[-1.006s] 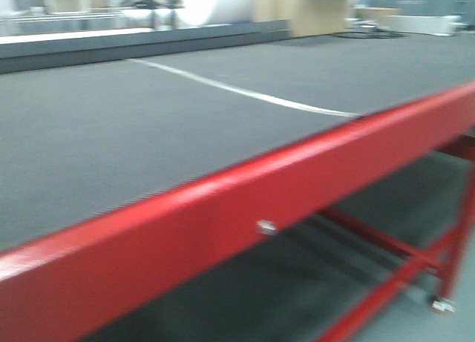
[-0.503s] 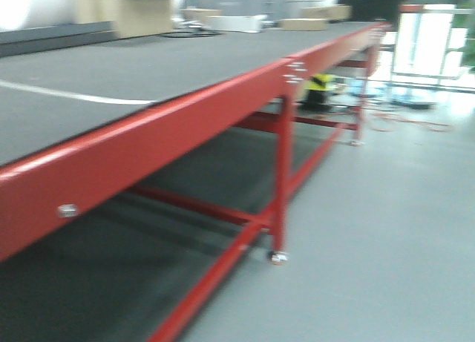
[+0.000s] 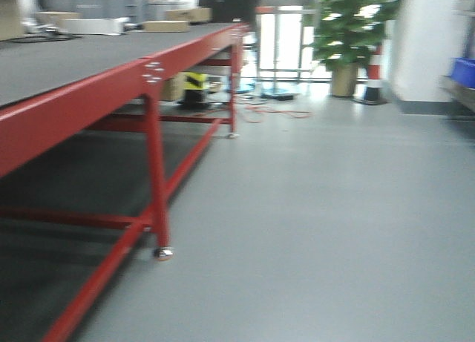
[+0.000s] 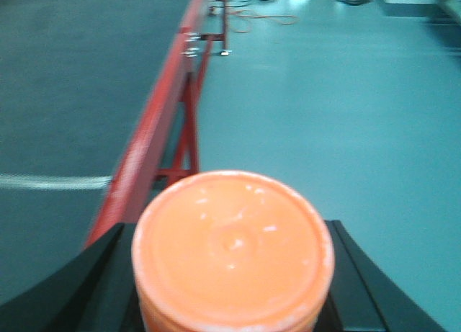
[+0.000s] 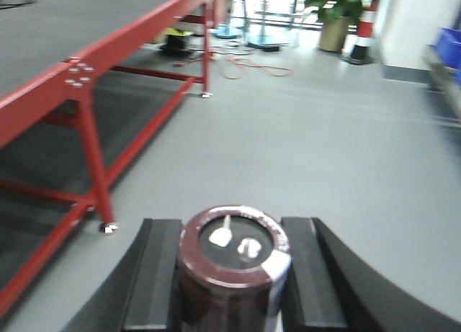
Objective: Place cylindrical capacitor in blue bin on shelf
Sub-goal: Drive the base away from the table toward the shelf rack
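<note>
The desk [image 3: 67,97] runs along the left, with boxes [image 3: 185,14] on its far end; the floor [image 3: 334,208] lies right of it. Beyond its far corner stands a plant [image 3: 349,30], a cone [image 3: 373,79] just right of it, and a bin [image 3: 464,71] farther right. A capacitor [image 5: 234,263] sits between the fingers of the right tool [image 5: 230,271], a canister [image 4: 232,249] between those of the left tool [image 4: 230,281].

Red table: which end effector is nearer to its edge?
Left. The left end effector, gripping an orange-topped cylinder, sits beside the red table; the right end effector, gripping the capacitor, is over open floor with the table farther off to its left.
</note>
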Tool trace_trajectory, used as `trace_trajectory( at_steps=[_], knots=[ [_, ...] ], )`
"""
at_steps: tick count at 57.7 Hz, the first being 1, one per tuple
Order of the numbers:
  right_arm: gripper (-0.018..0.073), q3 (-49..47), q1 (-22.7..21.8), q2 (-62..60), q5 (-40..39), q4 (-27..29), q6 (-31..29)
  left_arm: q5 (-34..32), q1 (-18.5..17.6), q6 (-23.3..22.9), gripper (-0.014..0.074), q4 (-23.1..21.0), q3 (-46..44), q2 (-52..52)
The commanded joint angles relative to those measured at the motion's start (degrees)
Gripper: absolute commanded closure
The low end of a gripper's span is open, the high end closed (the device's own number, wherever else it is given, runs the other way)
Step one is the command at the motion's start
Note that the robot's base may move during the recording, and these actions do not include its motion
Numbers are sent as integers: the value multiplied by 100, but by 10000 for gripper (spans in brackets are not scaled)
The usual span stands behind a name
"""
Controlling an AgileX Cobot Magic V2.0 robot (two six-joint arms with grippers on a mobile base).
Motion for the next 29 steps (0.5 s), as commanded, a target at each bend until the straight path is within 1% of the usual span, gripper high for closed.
trace_trajectory(
  at_steps=[1, 29],
  knots=[
    [721, 18, 11, -29, -130, -16, -12, -122, -39, 0, 707, -17, -21, -18],
    [721, 18, 11, -29, -130, -16, -12, -122, -39, 0, 707, -17, -21, -18]
  ],
)
